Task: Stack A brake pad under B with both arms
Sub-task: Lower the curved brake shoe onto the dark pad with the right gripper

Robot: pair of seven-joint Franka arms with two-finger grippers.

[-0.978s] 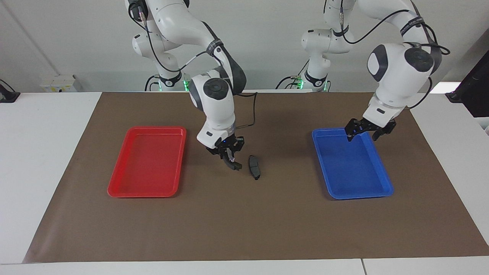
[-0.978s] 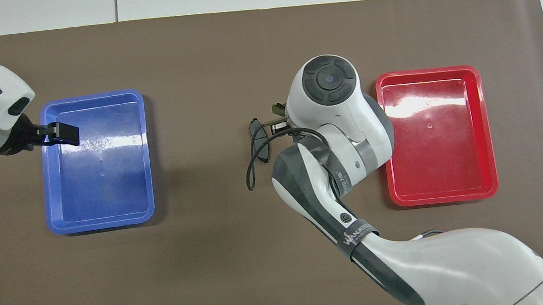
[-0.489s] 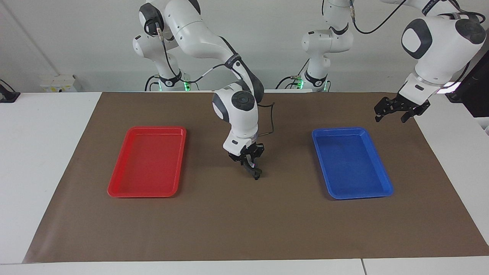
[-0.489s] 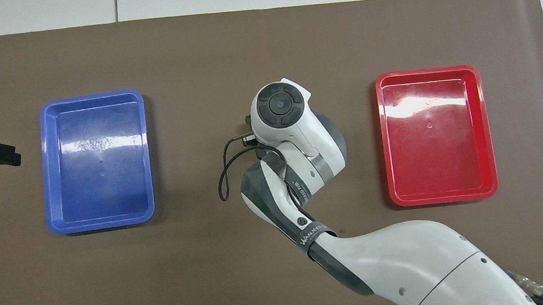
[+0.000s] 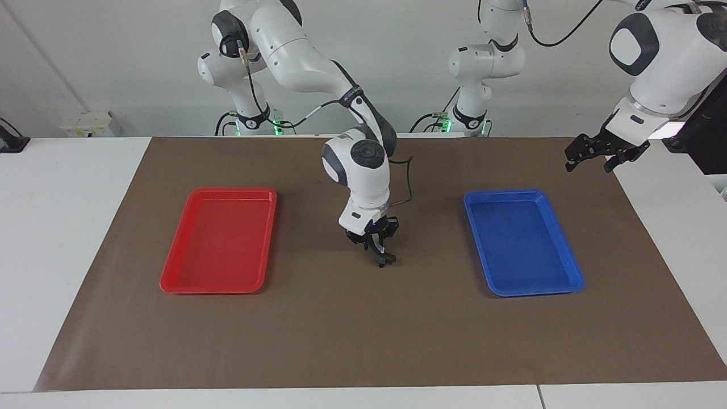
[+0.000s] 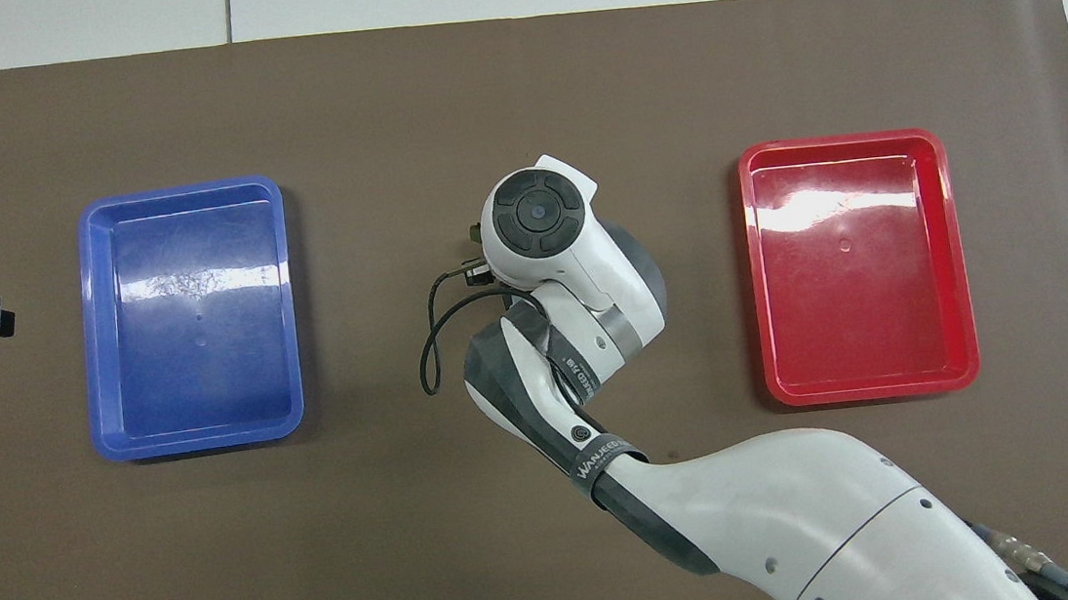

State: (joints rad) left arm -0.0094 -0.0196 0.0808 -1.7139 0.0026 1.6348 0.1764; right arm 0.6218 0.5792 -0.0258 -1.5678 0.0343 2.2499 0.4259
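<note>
Midway between the trays, the right end effector (image 5: 379,253) hangs low over the brown mat (image 5: 363,329), its fingertips clamped on a small dark piece, apparently the pad (image 5: 386,261), at or just above the mat. B cannot be made out: the arm hides that spot from overhead. The left arm waits, its end effector (image 5: 603,158) spread wide and empty above the mat's edge at its own end of the worktop (image 5: 74,227).

The likely risk is a release with the pad tilted or off-centre, so that it slides away instead of lying square with B. A nudge from the fingertips could also shift either piece.

In view: two arms, two trays, one red (image 5: 233,192) and one blue (image 5: 505,193), and one dark piece.
</note>
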